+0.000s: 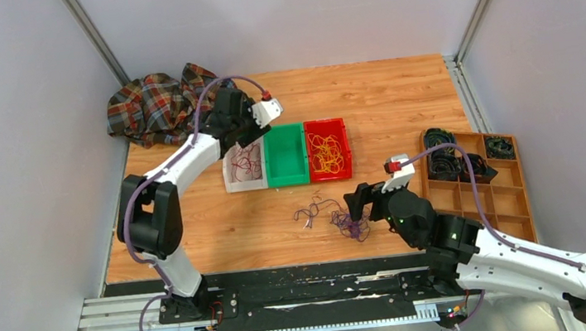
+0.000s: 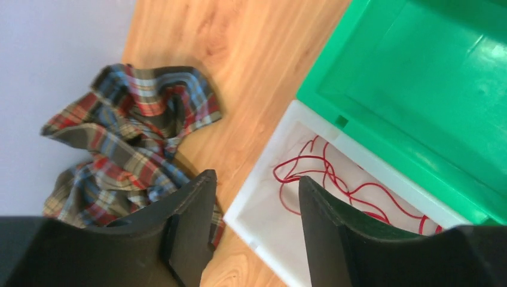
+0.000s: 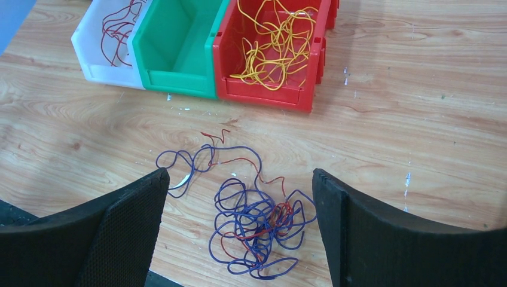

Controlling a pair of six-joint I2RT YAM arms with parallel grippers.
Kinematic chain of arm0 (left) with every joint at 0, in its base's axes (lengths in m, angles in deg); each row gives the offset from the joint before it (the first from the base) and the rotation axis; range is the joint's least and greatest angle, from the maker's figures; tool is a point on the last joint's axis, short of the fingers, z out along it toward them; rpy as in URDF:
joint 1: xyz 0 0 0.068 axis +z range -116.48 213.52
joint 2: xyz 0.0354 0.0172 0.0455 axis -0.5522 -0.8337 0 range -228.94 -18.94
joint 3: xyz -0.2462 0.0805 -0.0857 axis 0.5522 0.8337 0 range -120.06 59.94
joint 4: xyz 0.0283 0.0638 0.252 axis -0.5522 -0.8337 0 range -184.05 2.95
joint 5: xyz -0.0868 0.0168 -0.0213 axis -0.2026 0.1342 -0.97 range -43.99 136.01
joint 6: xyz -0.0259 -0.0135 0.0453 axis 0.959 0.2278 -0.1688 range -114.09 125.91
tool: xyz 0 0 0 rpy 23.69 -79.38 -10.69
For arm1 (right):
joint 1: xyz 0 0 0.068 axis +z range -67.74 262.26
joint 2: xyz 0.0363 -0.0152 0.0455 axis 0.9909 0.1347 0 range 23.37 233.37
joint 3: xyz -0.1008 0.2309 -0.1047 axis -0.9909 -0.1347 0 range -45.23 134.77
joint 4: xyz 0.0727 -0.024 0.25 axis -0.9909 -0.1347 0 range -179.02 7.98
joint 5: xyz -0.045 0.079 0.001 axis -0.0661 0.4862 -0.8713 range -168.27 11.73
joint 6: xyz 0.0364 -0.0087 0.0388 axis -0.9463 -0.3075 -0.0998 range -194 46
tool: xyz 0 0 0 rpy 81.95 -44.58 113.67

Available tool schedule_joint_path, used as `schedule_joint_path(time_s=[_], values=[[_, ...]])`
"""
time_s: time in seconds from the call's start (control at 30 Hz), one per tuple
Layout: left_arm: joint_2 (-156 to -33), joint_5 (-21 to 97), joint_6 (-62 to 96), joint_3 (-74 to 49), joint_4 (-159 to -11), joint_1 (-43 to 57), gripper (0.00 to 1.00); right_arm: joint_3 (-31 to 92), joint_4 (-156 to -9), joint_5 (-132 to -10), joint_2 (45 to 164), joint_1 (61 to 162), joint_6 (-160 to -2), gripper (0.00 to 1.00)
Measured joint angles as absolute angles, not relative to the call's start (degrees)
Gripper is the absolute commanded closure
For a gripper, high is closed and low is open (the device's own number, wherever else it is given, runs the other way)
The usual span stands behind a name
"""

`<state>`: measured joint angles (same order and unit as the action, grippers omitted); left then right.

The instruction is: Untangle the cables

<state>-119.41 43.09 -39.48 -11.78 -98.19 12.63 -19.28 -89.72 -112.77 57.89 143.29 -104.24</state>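
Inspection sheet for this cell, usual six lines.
surface: wooden tabletop, pale scuffs.
job's things: knot of thin blue-purple and red wires loose on the tabletop; red wires in white plastic bin; yellow wires in red plastic bin; green plastic bin between them empty.
clutter: crumpled plaid cloth, far left; wooden divided tray holding black coiled rings, right.
grippers: left gripper open over white bin, nothing held; right gripper open above the knot.
cables: thick purple hose along each arm.
surroundings: grey walls; metal rail at near edge.

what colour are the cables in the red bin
Yellow-orange; the cables show best in the right wrist view.
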Motion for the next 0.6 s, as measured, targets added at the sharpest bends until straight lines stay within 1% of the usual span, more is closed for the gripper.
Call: schedule_joint_path(time_s=[0.03,0.1,0.17,0.23,0.4,0.53,0.6], values=[[-118.44,42.53,-39.48,-12.96,-99.76,12.79,0.31,-19.34,-89.77,-112.79,57.54,143.29,-104.28,0.12],[-116.52,41.74,-40.13,-14.32,-102.15,12.83,0.24,-19.54,-89.92,-112.79,57.04,143.29,-104.44,0.12],[-114.9,41.08,-40.48,-15.43,-104.75,12.83,0.22,-19.58,-90.09,-112.77,56.84,143.29,-104.48,0.12],[-113.9,40.54,-41.05,-16.98,-107.59,12.81,0.17,-19.58,-90.12,-112.77,56.6,143.29,-104.5,0.12],[-113.2,38.44,-42.41,-19.98,-114.65,12.83,0.11,-19.58,-90.53,-112.77,55.88,143.29,-104.53,0.12],[-111.91,35.25,-42.32,-19.74,-120.11,12.81,0.03,-19.6,-90.92,-112.77,55.31,143.29,-104.57,0.11],[-110.31,32.69,-41.84,-18.77,-122.98,12.81,0.02,-19.63,-91.1,-112.77,55.18,143.29,-104.66,0.11]])
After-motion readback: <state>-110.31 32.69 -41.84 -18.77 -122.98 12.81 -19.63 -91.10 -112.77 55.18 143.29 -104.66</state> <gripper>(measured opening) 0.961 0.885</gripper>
